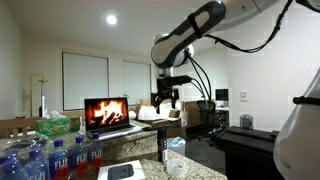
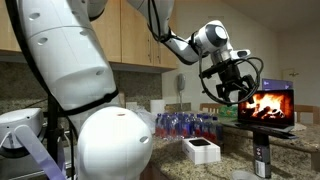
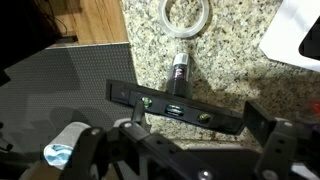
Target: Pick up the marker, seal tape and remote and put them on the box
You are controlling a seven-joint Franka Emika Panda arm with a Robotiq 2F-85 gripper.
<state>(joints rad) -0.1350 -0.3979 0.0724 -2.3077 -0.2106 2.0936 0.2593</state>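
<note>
Remote [image 3: 175, 108] at counter [image 3: 235, 70] edge, marker [image 3: 179, 72] near

In the wrist view the top edge cuts the seal tape [image 3: 187, 14], near the edge of the counter [image 3: 240, 62], to a partial ring, and the box [image 3: 297, 35] shows only one corner at the right. The fingers of the gripper [image 3: 178, 150] are blurred, and the label on the marker [image 3: 179, 72] is too small to read.

Glossy white arm [image 1: 203, 22] with looping black cables [image 1: 197, 68].
</note>
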